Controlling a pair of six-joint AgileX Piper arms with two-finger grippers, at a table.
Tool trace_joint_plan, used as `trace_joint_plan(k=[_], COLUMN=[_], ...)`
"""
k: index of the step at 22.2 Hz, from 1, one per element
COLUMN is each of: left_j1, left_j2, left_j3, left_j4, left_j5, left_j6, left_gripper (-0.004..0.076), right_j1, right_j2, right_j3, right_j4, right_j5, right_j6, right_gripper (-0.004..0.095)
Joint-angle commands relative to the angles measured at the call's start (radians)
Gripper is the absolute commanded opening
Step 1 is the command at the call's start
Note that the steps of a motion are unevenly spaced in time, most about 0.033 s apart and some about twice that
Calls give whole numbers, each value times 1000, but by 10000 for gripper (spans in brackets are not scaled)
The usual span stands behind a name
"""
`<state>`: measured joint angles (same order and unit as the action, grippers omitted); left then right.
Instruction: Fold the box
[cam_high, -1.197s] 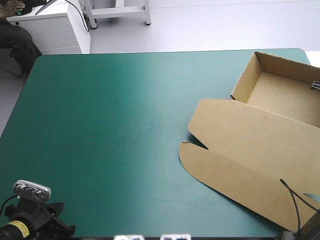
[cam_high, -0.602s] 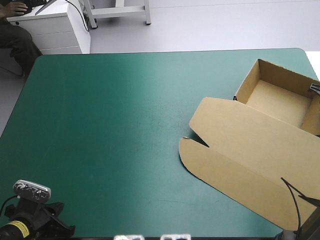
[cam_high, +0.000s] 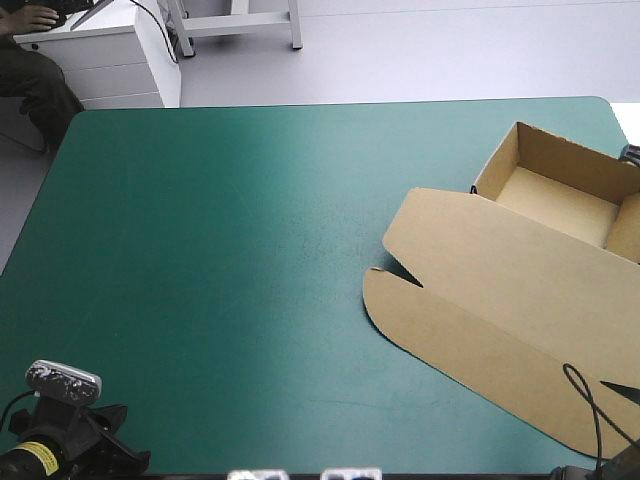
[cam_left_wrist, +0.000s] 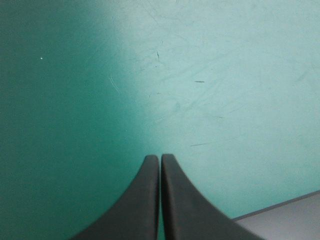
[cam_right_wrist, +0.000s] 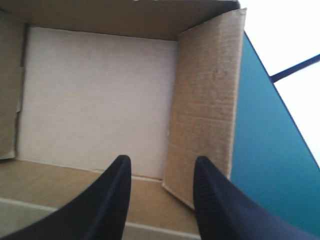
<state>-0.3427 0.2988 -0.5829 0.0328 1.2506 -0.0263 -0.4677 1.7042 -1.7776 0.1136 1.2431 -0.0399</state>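
Note:
The brown box (cam_high: 520, 290) lies at the table's right side as an open tray (cam_high: 555, 195) with raised walls. Its lid (cam_high: 480, 300) lies flat toward the near edge, with a rounded flap (cam_high: 385, 300) at its left. In the right wrist view my right gripper (cam_right_wrist: 162, 162) is open and hangs over the tray's near rim. It looks onto the tray floor (cam_right_wrist: 95, 95), with a side wall (cam_right_wrist: 205, 100) just ahead of one finger. My left gripper (cam_left_wrist: 160, 156) is shut on nothing, over bare teal-green cover by the near left corner, far from the box.
The teal-green cover (cam_high: 230, 260) stretches bare from the box to the left edge. The left arm (cam_high: 70, 445) sits at the near left corner. The table's edge (cam_left_wrist: 280, 210) shows close beside the left gripper. The table's right edge (cam_right_wrist: 280, 95) runs just past the tray.
The box has slid slightly right and away from the near edge. The tray's right-hand wall now stands up in view. The left arm has not moved.

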Motion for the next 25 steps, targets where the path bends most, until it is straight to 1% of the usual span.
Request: trace_joint_plan(k=[1, 2, 3, 4, 5, 7, 10, 11, 12, 15, 16, 21, 23, 25], left_j1=[-4, -4, -4, -4, -4, -4, -4, -4, -4, -4, -4, -4, -4, -4], left_j2=[12, 12, 12, 12, 12, 12, 12, 12, 12, 12, 12, 12, 12, 12], left_j3=[-22, -22, -22, -22, -22, -22, -22, -22, -22, -22, -22, -22, -22, -22], left_j4=[-3, -3, -3, -3, -3, -3, -3, -3, -3, -3, -3, -3, -3, -3], left_j5=[24, 24, 24, 21, 16, -13, -82, -98, -113, -113, -113, -115, -115, -115], left_j6=[-8, -8, -8, -8, -8, -5, 46, 53, 61, 74, 74, 76, 78, 103], left_gripper=[-8, -8, -8, -8, -8, -8, -8, -8, -8, -8, -8, -8, -8, -8], right_j1=[-5, -5, -5, -5, -3, 16, 70, 90, 142, 208, 241, 256, 256, 256], right_j2=[-130, -161, -207, -266, -300, -371, -483, -514, -592, -703, -783, -1004, -1087, -1174], right_j3=[17, 49, 92, 153, 188, 262, 356, 387, 441, 501, 531, 646, 719, 844], right_j4=[53, 53, 58, 88, 101, 111, 106, 106, 105, 105, 105, 110, 110, 115], right_j5=[4, 4, 4, 4, 4, 4, 4, 4, 4, 4, 4, -5, -18, -23], right_j6=[-30, -30, -30, -30, -40, -77, -104, -110, -117, -117, -117, -144, -153, -197], right_gripper=[358, 329, 277, 208, 163, 94, 24, 10, 0, 0, 0, 0, 0, 0])
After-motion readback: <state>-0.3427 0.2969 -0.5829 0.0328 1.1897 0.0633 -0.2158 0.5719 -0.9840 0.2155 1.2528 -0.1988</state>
